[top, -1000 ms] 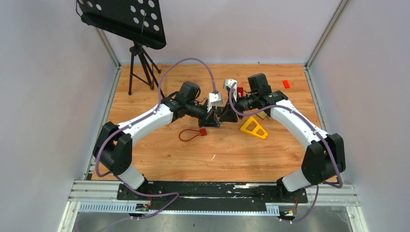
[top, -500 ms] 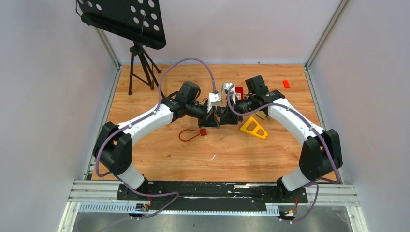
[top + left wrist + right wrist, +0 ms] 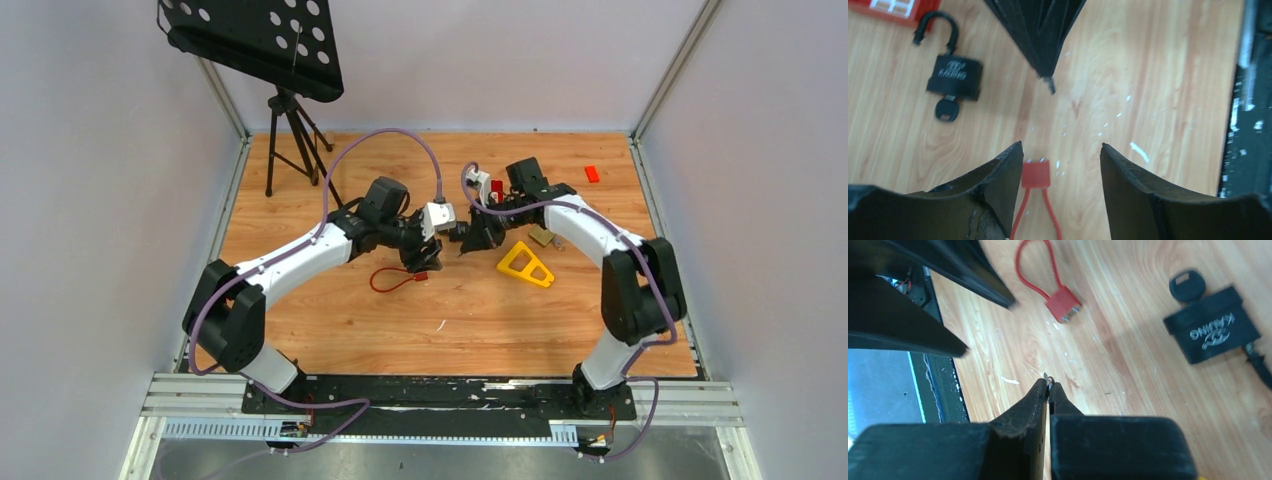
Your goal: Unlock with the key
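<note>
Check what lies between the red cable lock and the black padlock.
Nothing: only bare wooden table lies between the red cable lock and the black padlock. Both wrist views show that stretch clearly.

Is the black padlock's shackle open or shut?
Open: one end of the shackle stands clear of the black padlock; the key sits in it.

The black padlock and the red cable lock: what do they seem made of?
The black padlock has a matte black body with pale lettering: probably painted or plastic-covered metal. The red cable lock has a smooth red block, likely plastic, and a thin coated loop.
</note>
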Robot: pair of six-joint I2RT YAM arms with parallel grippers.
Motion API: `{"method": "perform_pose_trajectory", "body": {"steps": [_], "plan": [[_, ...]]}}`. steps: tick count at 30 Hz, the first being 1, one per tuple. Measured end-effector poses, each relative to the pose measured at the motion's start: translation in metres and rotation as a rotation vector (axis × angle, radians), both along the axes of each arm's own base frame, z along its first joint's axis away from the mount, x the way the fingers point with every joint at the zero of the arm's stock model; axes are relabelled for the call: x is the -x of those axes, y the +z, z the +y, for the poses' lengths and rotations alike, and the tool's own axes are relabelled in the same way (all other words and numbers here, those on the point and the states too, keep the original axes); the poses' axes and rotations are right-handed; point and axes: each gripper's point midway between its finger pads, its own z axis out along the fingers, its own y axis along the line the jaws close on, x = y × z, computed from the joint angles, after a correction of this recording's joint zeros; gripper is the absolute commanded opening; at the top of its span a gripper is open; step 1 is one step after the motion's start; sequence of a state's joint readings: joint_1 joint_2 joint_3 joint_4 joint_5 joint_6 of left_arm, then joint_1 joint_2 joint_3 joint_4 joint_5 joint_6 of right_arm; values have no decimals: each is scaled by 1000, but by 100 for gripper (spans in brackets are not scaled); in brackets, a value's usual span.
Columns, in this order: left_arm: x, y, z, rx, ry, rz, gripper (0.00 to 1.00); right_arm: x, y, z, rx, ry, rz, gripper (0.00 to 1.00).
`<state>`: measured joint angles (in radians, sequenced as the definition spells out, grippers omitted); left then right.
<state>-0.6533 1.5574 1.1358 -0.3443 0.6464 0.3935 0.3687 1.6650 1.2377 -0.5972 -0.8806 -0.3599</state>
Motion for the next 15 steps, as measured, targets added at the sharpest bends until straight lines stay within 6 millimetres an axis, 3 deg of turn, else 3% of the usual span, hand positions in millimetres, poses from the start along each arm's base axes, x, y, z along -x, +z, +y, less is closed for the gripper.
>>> {"method": "perform_pose_trajectory", "body": {"steps": [5, 8, 10, 15], "plan": [[-16, -14, 19, -88, 74, -106, 68, -2, -62, -2, 57, -50, 224, 12], [-23, -17, 21, -107, 94, -135, 69, 6, -91, -2, 78, -57, 334, 42], [-26, -22, 21, -116, 102, -144, 70, 12, -102, -4, 94, -65, 382, 51], [-21, -47, 19, -159, 106, -120, 71, 10, -105, -7, 119, -86, 371, 55]]}}
